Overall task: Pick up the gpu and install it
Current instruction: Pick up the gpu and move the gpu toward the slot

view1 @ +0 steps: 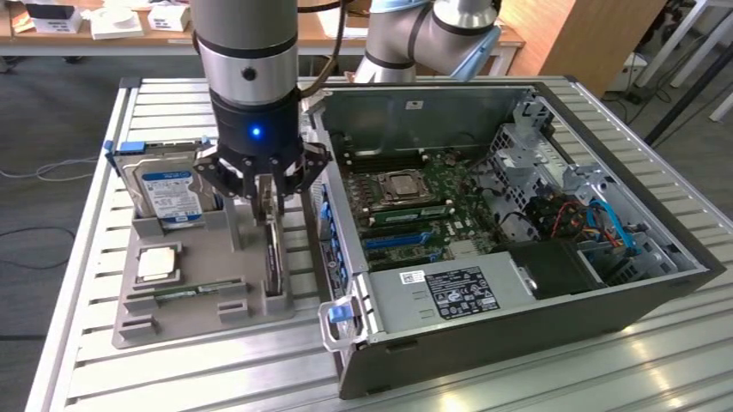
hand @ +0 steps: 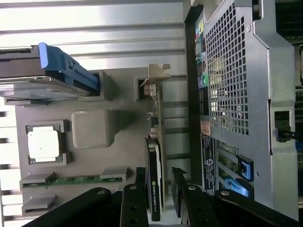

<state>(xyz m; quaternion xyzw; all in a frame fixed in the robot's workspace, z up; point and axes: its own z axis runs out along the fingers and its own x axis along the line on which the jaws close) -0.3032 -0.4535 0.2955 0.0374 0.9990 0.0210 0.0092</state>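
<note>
Wrist view: gpu (hand: 155, 142) edge-on, thin green board w/ black cooler and a grey metal bracket at one end. It stands upright in a slot of the grey fixture tray (hand: 123, 151). Gripper (hand: 159, 179) jaws part open, one finger each side of the card, not clamped. Exterior view adds open PC case (view1: 516, 335) w/ motherboard (view1: 424, 202) just beside tray, slatted aluminium table (view1: 172, 378), wooden furniture (view1: 572, 34) behind.

Spread jaws straddle the upright gpu (view1: 273, 262) in the grey holder (view1: 172, 326) (just beside the computer case (view1: 516, 339)).
</note>
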